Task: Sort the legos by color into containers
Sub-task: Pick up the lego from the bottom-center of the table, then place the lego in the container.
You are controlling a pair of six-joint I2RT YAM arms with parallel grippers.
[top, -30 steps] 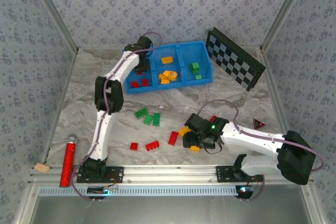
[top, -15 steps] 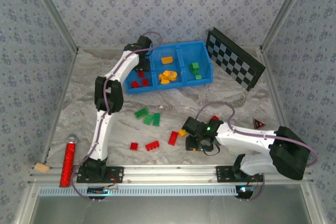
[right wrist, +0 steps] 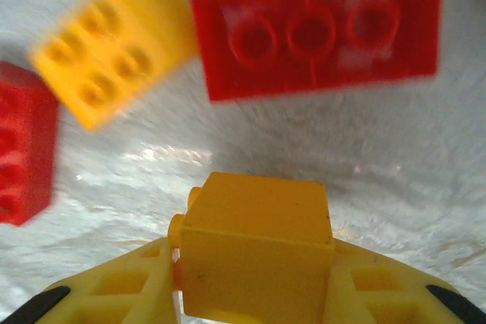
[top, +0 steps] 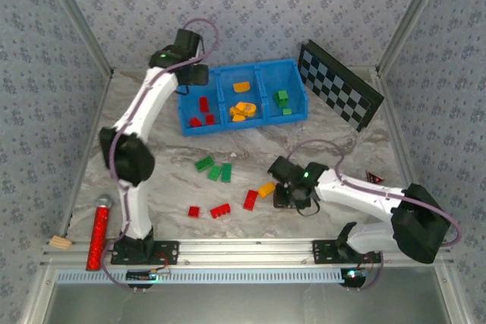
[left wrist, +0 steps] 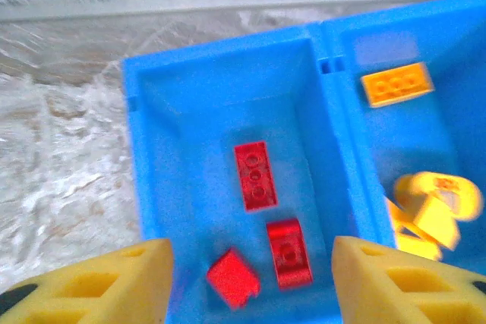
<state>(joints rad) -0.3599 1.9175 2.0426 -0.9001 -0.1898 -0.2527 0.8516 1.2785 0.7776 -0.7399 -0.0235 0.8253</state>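
Left end effector (top: 193,75): released, its 2 yellow fingers (left wrist: 99,286) apart with nothing between them, hanging above the left end of the blue tray (top: 250,124).
Right end effector (top: 285,193): clenched on a yellow brick (right wrist: 254,252) that sits between both pads, low over the counter (top: 152,149).
Left compartment (left wrist: 152,149): 3 red bricks (left wrist: 254,174), 1 long and lying flat, 2 smaller ones closer to the wrist camera.
Middle compartment (top: 257,97): orange and yellow bricks (top: 241,110) in a small heap, with 1 orange piece apart at the far end.
Right compartment (top: 295,85): green bricks (top: 282,98).
Loose greens (top: 216,171): 3 close together on the counter, in front of the tray.
Loose reds (top: 220,209): 3 on the counter, nearer the arm bases, in a loose row, and another right by the right end effector.
Loose orange brick (top: 266,189): just beside the right end effector, between it and the nearest red in the row.
Checkered board (top: 338,85): tilted, right of the tray.
Red glitter tube (top: 97,233): at the near left edge, with a wooden block (top: 59,243) beside it.
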